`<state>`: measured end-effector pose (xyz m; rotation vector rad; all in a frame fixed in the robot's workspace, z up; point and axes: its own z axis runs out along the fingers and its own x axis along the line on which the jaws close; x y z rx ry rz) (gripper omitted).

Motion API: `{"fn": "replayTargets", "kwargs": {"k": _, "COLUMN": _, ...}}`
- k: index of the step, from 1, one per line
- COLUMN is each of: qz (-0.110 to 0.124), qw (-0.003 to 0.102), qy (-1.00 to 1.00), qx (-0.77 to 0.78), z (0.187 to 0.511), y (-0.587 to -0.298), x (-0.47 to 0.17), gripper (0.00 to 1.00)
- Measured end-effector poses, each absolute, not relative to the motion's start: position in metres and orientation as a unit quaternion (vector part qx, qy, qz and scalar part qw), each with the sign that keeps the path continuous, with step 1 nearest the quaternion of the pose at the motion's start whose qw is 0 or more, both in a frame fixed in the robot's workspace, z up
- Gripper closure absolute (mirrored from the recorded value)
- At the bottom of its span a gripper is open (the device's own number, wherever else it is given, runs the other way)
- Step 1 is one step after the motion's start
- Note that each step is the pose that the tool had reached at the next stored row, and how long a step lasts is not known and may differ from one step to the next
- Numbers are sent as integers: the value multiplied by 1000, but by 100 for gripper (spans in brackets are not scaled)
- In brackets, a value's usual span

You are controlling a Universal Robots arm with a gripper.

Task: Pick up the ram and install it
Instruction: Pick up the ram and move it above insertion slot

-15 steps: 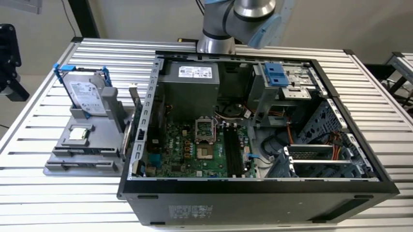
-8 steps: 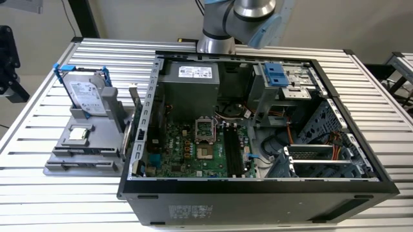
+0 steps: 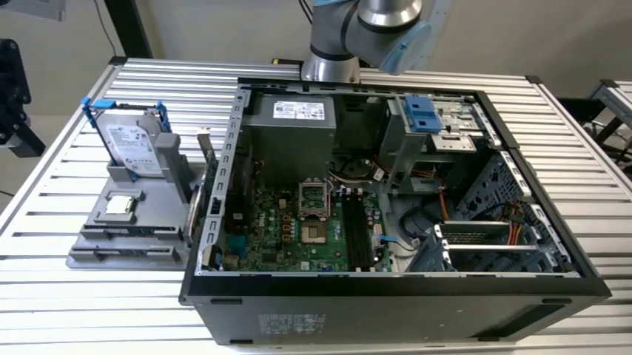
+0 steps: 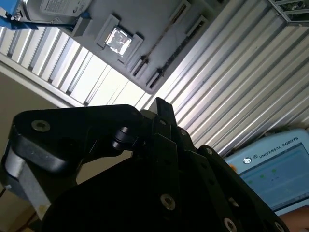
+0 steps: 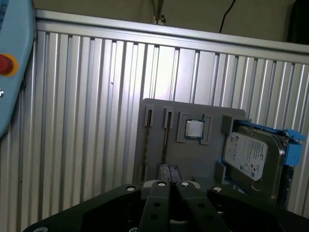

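The ram (image 3: 204, 154) is a thin stick standing on edge in the grey holder (image 3: 99, 244), on the side away from the hard drive. In the first wrist view it appears as a narrow dark line (image 5: 165, 140) along a slot of the holder (image 5: 157, 108), and likewise in the second wrist view (image 4: 166, 34). My black gripper (image 5: 169, 170) hangs high above the holder, shut, with nothing between its fingers; its tip (image 4: 163, 108) points toward the holder's edge. The long black memory slots (image 3: 357, 229) lie on the green motherboard (image 3: 277, 237) inside the open case.
A silver hard drive with a blue frame (image 3: 129, 140) and a small square silver chip (image 3: 120, 205) also sit on the holder. The open case (image 3: 395, 285) has metal walls, cables and drive cages. The ribbed aluminium table (image 3: 79, 310) surrounds everything. A teach pendant (image 4: 275, 169) lies nearby.
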<state>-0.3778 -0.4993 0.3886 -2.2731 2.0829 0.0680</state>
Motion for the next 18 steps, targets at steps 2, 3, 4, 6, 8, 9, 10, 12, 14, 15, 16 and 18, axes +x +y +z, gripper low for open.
{"fn": "replayTargets", "kwargs": {"k": 2, "qz": 22, "qw": 29, "qy": 675, "qx": -737, "z": 389, "y": -499, "x": -378, "gripper": 0}}
{"fn": "replayTargets", "kwargs": {"k": 3, "qz": 22, "qw": 29, "qy": 675, "qx": -737, "z": 389, "y": -499, "x": -378, "gripper": 0}}
{"fn": "replayTargets", "kwargs": {"k": 4, "qz": 22, "qw": 29, "qy": 675, "qx": -737, "z": 389, "y": -499, "x": -378, "gripper": 0}}
{"fn": "replayTargets", "kwargs": {"k": 6, "qz": 22, "qw": 29, "qy": 675, "qx": -737, "z": 389, "y": -499, "x": -378, "gripper": 0}}
{"fn": "replayTargets", "kwargs": {"k": 8, "qz": 22, "qw": 29, "qy": 675, "qx": -737, "z": 389, "y": -499, "x": -378, "gripper": 0}}
{"fn": "replayTargets", "kwargs": {"k": 9, "qz": 22, "qw": 28, "qy": 675, "qx": -737, "z": 389, "y": -499, "x": -378, "gripper": 0}}
{"fn": "replayTargets", "kwargs": {"k": 10, "qz": 21, "qw": 28, "qy": 675, "qx": -737, "z": 389, "y": -499, "x": -378, "gripper": 0}}
{"fn": "replayTargets", "kwargs": {"k": 12, "qz": 21, "qw": 28, "qy": 676, "qx": -737, "z": 388, "y": -499, "x": -378, "gripper": 0}}
{"fn": "replayTargets", "kwargs": {"k": 14, "qz": 20, "qw": 27, "qy": 678, "qx": -735, "z": 387, "y": -499, "x": -378, "gripper": 0}}
{"fn": "replayTargets", "kwargs": {"k": 15, "qz": 19, "qw": 26, "qy": 679, "qx": -733, "z": 386, "y": -499, "x": -377, "gripper": 0}}
{"fn": "replayTargets", "kwargs": {"k": 16, "qz": 18, "qw": 25, "qy": 681, "qx": -731, "z": 385, "y": -499, "x": -377, "gripper": 0}}
{"fn": "replayTargets", "kwargs": {"k": 18, "qz": 16, "qw": 23, "qy": 684, "qx": -729, "z": 383, "y": -499, "x": -377, "gripper": 0}}
